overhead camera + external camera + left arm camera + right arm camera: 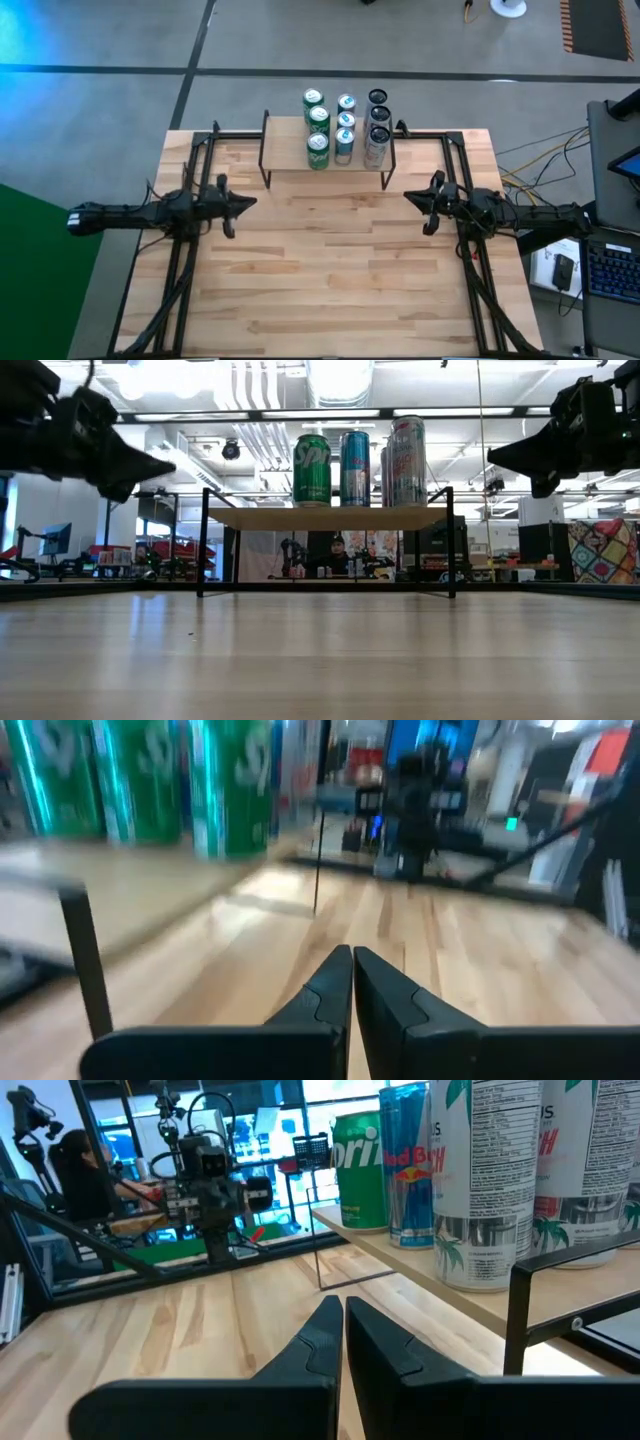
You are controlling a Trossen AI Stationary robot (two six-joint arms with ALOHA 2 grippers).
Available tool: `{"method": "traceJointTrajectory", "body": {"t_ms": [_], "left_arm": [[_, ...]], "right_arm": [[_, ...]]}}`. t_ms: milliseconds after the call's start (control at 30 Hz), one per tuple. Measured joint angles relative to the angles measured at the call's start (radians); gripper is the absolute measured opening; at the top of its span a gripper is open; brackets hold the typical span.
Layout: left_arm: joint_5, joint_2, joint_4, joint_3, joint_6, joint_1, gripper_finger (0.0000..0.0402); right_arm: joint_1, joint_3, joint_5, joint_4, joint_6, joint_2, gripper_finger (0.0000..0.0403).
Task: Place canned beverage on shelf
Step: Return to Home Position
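The shelf (pixel 290 145), a light wood plank on thin black legs, stands at the table's far middle. On it stand green cans (pixel 318 150), slim blue cans (pixel 344 146) and tall white cans (pixel 376 148) in three rows, upright on their bases; the low view shows them as a group (pixel 358 455). My left gripper (pixel 250 203) hovers shut at the table's left, pointing level toward the middle. My right gripper (pixel 410 196) hovers shut at the table's right, facing it. Both hold nothing.
Black frame rails (pixel 190 260) run along both sides of the table under the arms. The wooden tabletop (pixel 330 270) lies bare between and in front of the grippers. A person sits beyond the far edge (pixel 336 548), and another (pixel 75 1175) shows in the right wrist view.
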Motion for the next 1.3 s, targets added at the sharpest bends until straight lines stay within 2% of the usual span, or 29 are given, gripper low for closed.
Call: {"method": "traceJointTrajectory", "body": {"t_ms": [100,233,400,533,667,1300], "left_arm": [[-0.018,-0.011,0.08,0.003,0.04,0.0,0.0],[-0.019,-0.069,0.09,0.01,0.11,0.0,0.0],[-0.041,-0.15,-0.009,0.01,0.12,0.0,0.0],[-0.215,-0.14,-0.013,0.011,0.225,0.0,0.0],[-0.302,-0.124,-0.015,0.011,0.284,0.0,0.0],[-0.307,-0.089,-0.014,0.013,0.273,0.0,0.0]], "right_arm": [[0.0,0.0,0.0,0.0,0.0,0.0,0.0009],[0.0,0.0,0.0,0.0,0.0,0.0,0.0009],[0.0,0.0,0.001,-0.004,0.0,0.0,0.0009],[0.0,0.0,0.001,-0.006,0.0,0.0,0.0009],[0.0,0.0,0.001,-0.008,0.0,0.0,0.0009],[0.0,0.0,0.001,-0.009,0.0,0.0,0.0009]]}}
